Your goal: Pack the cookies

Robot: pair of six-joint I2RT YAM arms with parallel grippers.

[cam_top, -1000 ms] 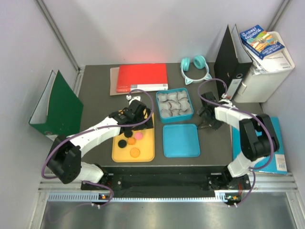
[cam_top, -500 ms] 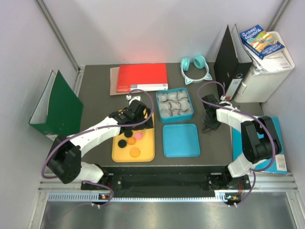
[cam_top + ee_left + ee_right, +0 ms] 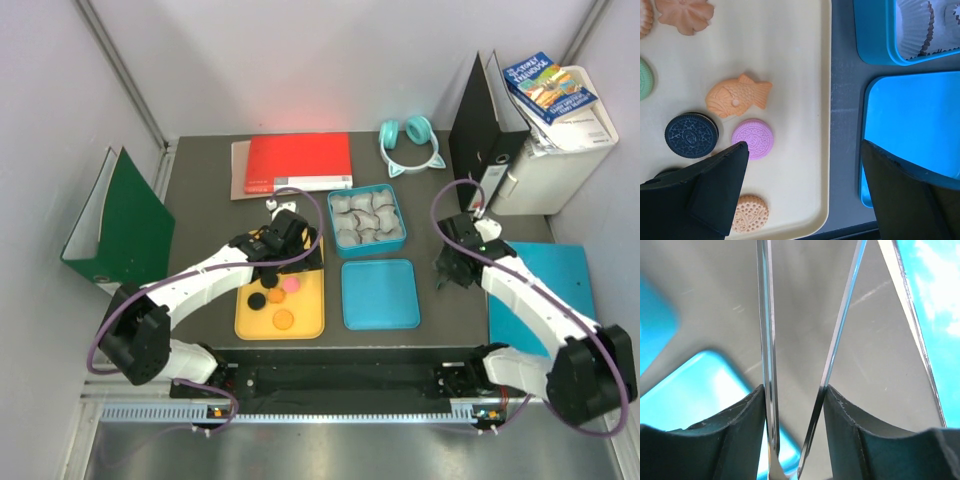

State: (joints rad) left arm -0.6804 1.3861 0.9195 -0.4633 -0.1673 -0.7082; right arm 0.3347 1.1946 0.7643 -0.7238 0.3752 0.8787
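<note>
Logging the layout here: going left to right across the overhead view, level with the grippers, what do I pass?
Green binder, yellow tray, blue lid, right gripper, teal folder.

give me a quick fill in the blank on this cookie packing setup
1. The cookies lie on a ___ tray.
2. The paper cups sit in a box coloured ___.
3. In the left wrist view, the fish-shaped cookie is ___.
4. The left gripper hangs over the tray with its jaws ___.
Missing words: yellow; blue; orange; open.
</note>
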